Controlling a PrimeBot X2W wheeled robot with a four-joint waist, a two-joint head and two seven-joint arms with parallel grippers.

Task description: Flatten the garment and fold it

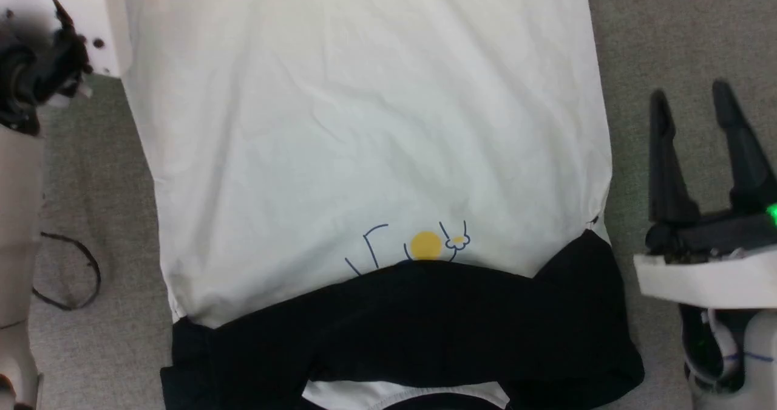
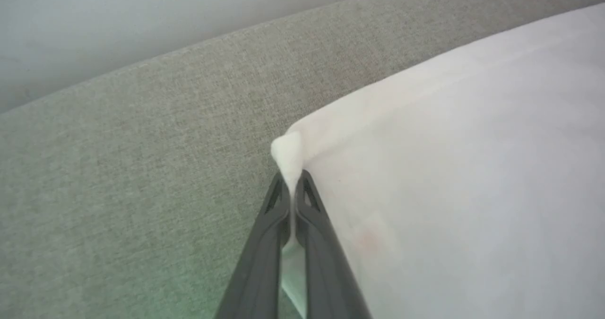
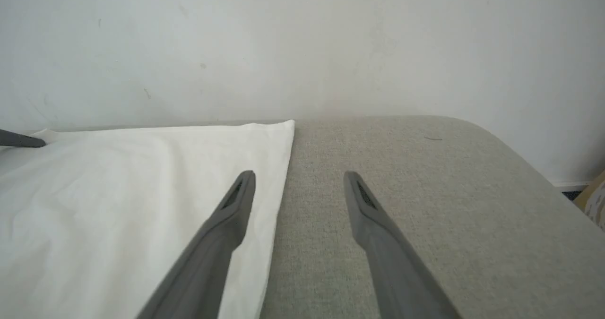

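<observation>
The garment [image 1: 364, 124] lies spread on a grey upholstered surface [image 1: 668, 33], white body flat and lightly creased. Its black sleeves [image 1: 425, 331] are folded across the near end, just below the yellow-and-blue drawing [image 1: 425, 246]. In the left wrist view my left gripper [image 2: 294, 179] is shut on a far corner of the garment [image 2: 472, 168], and a pinch of white cloth bulges past the tips. My right gripper [image 1: 691, 94] stands open beside the garment's right edge. In the right wrist view my right gripper [image 3: 300, 175] has one finger over the cloth [image 3: 118, 191] and one over the grey surface.
A black loop of cord [image 1: 67, 270] lies on the grey surface left of the garment. A white wall [image 3: 302, 49] rises right behind the surface's far edge. The surface rounds off at the far right corner [image 3: 496, 139].
</observation>
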